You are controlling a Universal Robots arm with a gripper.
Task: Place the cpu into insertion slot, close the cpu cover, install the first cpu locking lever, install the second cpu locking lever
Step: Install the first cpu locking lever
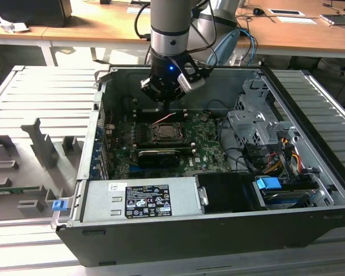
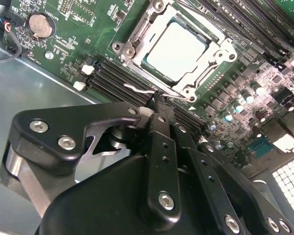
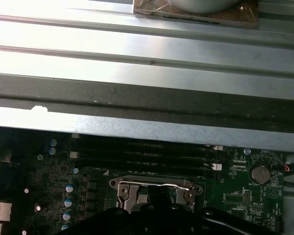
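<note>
The cpu (image 2: pixel 177 50) lies seated in the insertion slot (image 2: pixel 137 62) under the closed cpu cover (image 2: pixel 220 51). The pincer (image 2: pixel 159 100), pressed together, hovers by a locking lever (image 2: pixel 137 91); push it down squarely and keep off the memory slots (image 2: pixel 112 81).

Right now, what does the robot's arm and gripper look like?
The arm is a silver-grey cylinder with black cables looped beside it and a small blue light on its black wrist. The gripper is black, built of jointed links fastened with silver screws.

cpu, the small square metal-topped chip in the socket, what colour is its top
Pale silver-beige cpu, best seen in the second wrist view.
</note>
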